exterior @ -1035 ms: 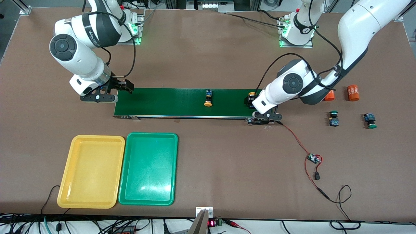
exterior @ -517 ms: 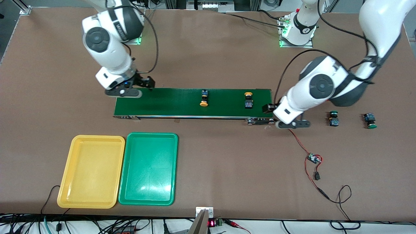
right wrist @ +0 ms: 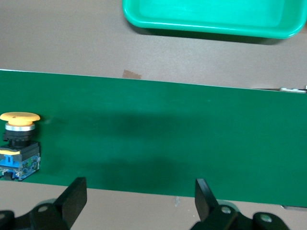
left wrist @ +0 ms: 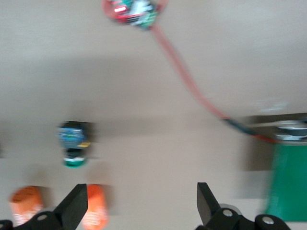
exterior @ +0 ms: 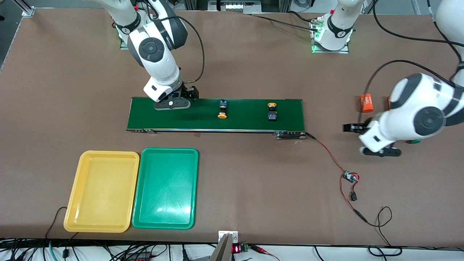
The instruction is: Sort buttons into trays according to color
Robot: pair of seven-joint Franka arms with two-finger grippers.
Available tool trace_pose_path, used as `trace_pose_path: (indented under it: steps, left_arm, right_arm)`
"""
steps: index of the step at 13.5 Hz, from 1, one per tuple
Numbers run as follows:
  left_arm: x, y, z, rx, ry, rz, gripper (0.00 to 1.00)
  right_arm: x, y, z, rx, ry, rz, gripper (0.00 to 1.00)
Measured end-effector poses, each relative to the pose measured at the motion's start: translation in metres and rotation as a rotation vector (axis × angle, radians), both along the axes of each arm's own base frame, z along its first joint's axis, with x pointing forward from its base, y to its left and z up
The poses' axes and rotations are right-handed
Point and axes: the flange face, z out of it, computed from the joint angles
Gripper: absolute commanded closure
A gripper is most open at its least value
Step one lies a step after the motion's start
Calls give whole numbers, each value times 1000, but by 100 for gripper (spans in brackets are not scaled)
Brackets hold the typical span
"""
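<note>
- Buttons: I judge them light, rigid and top-heavy — the smooth round cap would slip, so I would take hold across the flat black-and-blue body. Both yellow-capped buttons lie on the conveyor belt [exterior: 215,114]: one yellow button [exterior: 222,110] mid-belt, the second yellow button [exterior: 272,111] nearer the left arm's end.
- Green buttons: one green button [left wrist: 73,143] shows in the left wrist view on bare table just beside the orange cylinders [left wrist: 93,205]; in the front view the left arm hides most of both.
- Trays: yellow tray [exterior: 102,191] and green tray [exterior: 166,187] sit touching, nearer the front camera than the belt — both empty.
- Right gripper [exterior: 173,103]: over the belt's right-arm end, fingers spread wide, holding nothing. A second ago it hung off that end of the belt.
- Left gripper [left wrist: 139,203]: spread wide, empty, over the table near the green buttons. A second ago it was at the belt by the second yellow button.
</note>
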Motion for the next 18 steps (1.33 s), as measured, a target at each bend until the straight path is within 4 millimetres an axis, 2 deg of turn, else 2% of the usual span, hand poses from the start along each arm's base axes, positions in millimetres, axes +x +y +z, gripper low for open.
trace_pose_path:
  steps: [2, 4, 6, 9, 11, 13, 17, 18]
  left_arm:
    - [0, 48, -20, 23, 18, -27, 0]
    - [-7, 81, -38, -12, 18, -45, 0]
    - [-20, 105, -65, -43, -30, -57, 0]
    - [-44, 129, -106, -41, -91, -76, 0]
    - [-52, 137, -126, -55, -99, -73, 7]
    - [-56, 133, -139, -78, -89, -75, 8]
    - [-58, 125, -145, -91, -84, -85, 18]
    - [-58, 125, -146, -94, -86, -84, 27]
  right_arm:
    - [-4, 8, -7, -1, 2, -15, 0]
    - [-8, 19, -12, 9, -12, -38, 0]
    - [-11, 26, -16, 13, -17, -44, 0]
    - [-9, 30, -15, 19, -25, -45, 0]
    - [-7, 31, -13, 27, -33, -63, 0]
    - [-6, 34, -16, 34, -41, -90, 0]
    - [-7, 48, -30, 32, -36, -91, 0]
    - [-5, 49, -32, 32, -36, -98, 0]
